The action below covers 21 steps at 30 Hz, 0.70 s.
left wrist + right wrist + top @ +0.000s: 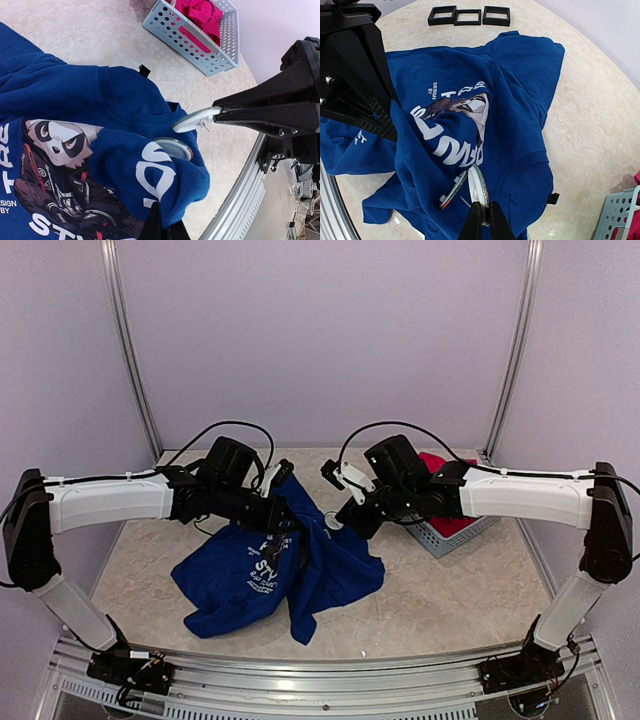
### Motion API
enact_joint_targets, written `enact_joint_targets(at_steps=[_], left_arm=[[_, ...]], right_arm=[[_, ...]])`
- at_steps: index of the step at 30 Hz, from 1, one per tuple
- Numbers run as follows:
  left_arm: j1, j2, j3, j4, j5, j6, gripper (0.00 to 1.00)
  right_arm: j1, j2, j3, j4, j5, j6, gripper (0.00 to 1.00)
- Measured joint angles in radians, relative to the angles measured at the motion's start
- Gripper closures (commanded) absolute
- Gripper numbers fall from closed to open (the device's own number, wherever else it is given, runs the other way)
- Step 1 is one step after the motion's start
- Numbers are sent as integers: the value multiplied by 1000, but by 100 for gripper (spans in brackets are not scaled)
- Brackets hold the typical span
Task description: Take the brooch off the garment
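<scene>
So the garment [240, 580] is bunched up mid-bench, a bit toward the left edge, and the left pincer [160, 221] is clamped shut on a raised fold of it. Right pincer [482, 212] is closed tight on the brooch [477, 182], just beside that fold.

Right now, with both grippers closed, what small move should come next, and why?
Probably ease the right gripper away from the shirt, taking the brooch clear, while the left gripper lets go. The right pinches the brooch's disc, its pin bare; the left pinches the fold beside a second disc.
</scene>
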Motion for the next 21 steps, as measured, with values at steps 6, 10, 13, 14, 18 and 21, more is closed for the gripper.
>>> enact_joint_targets(at_steps=[6, 10, 13, 14, 18, 21], left_arm=[[0, 0, -13, -18, -3, 2, 40], [0, -26, -43, -29, -50, -4, 13], [6, -89, -61, -41, -103, -18, 9], [13, -116, -63, -40, -116, -25, 8], [71, -232, -69, -8, -121, -68, 7], [109, -283, -71, 25, -84, -90, 7]], right_arm=[[0, -10, -3, -7, 43, 16, 100], [-8, -26, 14, -14, 41, 73, 100], [-36, -48, 21, -6, -30, 126, 100], [-55, -56, 21, 3, -71, 145, 100], [-161, -71, 22, 78, -290, 232, 100], [-220, -60, 30, 105, -453, 282, 100]])
